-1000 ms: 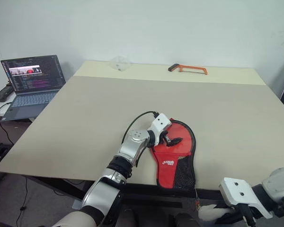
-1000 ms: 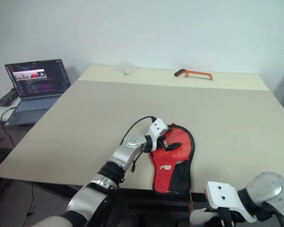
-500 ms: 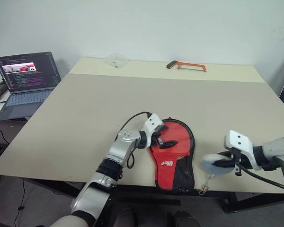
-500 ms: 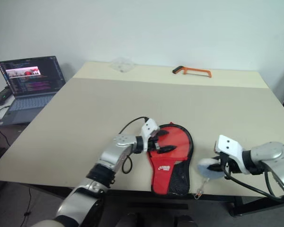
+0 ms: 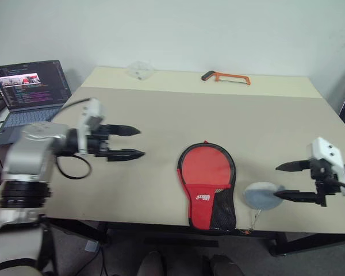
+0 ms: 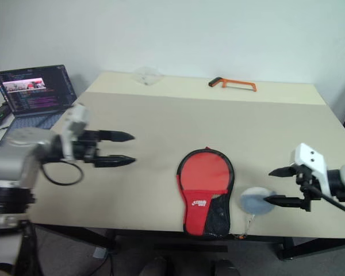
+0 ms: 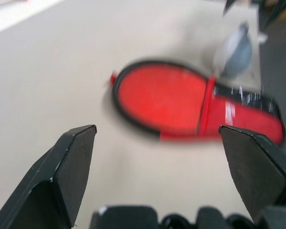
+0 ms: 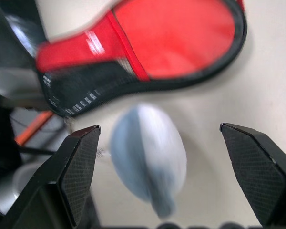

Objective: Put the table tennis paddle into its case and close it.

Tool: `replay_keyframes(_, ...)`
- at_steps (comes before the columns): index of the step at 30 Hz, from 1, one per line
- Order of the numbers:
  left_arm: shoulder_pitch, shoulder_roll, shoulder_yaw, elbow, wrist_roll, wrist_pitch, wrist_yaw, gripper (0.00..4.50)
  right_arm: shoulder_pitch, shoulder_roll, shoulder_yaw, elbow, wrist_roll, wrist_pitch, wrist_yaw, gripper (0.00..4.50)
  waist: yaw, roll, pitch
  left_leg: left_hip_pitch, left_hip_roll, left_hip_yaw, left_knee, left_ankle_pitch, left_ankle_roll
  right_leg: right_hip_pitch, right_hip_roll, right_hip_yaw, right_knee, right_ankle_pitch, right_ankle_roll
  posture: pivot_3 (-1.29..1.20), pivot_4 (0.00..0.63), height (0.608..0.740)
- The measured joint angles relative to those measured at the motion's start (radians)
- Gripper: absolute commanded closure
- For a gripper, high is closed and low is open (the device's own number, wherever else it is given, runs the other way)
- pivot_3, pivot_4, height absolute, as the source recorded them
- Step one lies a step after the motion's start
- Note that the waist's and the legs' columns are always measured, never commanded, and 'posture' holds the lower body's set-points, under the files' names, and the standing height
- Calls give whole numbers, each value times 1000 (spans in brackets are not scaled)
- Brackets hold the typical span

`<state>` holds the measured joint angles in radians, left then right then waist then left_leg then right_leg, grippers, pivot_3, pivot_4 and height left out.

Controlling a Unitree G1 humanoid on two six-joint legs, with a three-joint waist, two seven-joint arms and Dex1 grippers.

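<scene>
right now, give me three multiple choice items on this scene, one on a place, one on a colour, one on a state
1. Where does the grey disc lie?
A. at the case's right side
B. by the hacksaw
C. on the laptop

2. What colour is the hacksaw's frame?
A. blue
B. orange
C. green

3. How do the right gripper's fingers stand?
A. shut on the disc
B. shut on the case
C. apart, holding nothing

Answers:
1. A: the disc rests on the table beside the mesh end of the case.
2. B: it shows orange at the far edge.
3. C: both fingers are spread, with the disc lying on the table near them.
</scene>
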<state>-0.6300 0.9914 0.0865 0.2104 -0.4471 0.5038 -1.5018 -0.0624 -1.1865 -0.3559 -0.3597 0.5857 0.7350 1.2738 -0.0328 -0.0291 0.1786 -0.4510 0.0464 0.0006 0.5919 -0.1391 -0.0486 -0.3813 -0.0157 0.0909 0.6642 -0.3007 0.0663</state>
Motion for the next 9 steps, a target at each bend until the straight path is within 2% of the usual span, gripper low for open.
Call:
replay_keyframes(4,164,110,82,-11,-17,20,-12,0,176,-18,-183,-29,-47,16,38,30,3,0,0,0,0,0,0,-1,0,-1,-1,-2,0,-1,-4,0,150,740)
replay_keyframes(5,215,121,108,-25,-21,26,-6,0,209,-22,-209,-29,-65,19,38,30,2,0,0,0,1,0,0,-1,0,-1,-2,-2,0,-4,-9,0,150,740)
replay_keyframes(7,282,122,144,-58,-30,46,14,0,219,-24,-216,-39,-70,34,38,30,1,-1,0,0,1,1,1,-1,0,-1,-2,-2,2,-5,-7,0,150,740)
replay_keyframes(9,319,118,172,-103,-53,71,44,0,165,-27,-195,-77,-42,47,30,30,0,0,1,1,2,2,1,-1,0,-5,-3,-1,3,-4,-5,0,150,740)
